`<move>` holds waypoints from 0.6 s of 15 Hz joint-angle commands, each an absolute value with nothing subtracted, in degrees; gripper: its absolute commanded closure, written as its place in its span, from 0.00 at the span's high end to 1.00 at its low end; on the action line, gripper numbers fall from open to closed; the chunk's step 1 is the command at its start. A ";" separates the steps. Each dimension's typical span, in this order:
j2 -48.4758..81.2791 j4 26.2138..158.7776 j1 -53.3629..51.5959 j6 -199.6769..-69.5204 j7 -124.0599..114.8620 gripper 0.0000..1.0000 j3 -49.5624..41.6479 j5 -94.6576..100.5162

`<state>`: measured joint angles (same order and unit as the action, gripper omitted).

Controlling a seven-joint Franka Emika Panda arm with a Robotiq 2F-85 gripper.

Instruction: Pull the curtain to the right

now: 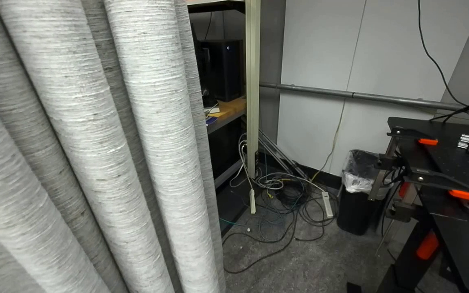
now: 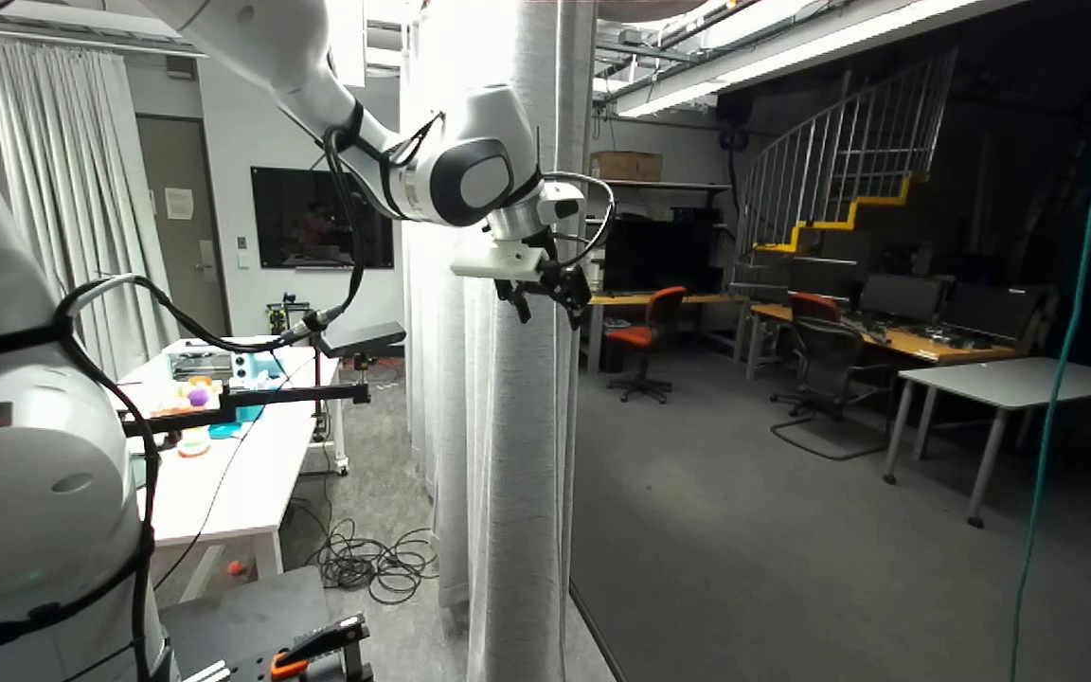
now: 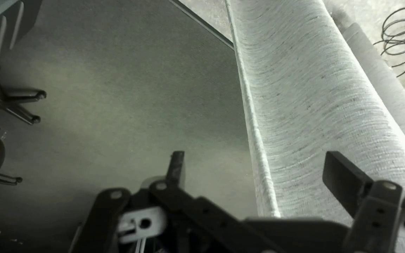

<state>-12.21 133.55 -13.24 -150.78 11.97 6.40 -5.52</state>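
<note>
Seemingly astride the edge (image 3: 250, 107) of the curtain (image 3: 311, 98), fingers (image 3: 345, 182) wide apart

In the wrist view, the fingers stand well spread, clamped on nothing. The one at the left of this view shows against grey floor (image 3: 146, 116); the one at the right shows against the curtain. Between the two runs the curtain's edge, a long line leading away from the gripper (image 3: 255, 158) and leaning slightly left as it goes. Whether the curtain sits between the fingers or just beyond their tips, and whether either finger touches it, cannot be told.

Farther out, in an exterior view, the arm (image 2: 280, 47) extends to the curtain, which hangs upright in deep folds; the fingers point down in front of it, near its right-hand border. The curtain's long axis is vertical, so the coming move probably needs that edge caught between the fingers first, then a sideways pull across its length.
</note>
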 commanded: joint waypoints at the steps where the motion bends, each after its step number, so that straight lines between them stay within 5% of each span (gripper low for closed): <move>1: -10.00 129.44 -14.92 -153.20 16.85 1.00 5.64 -10.49; 9: -5.20 122.03 -18.41 -160.10 26.59 1.00 5.98 -19.90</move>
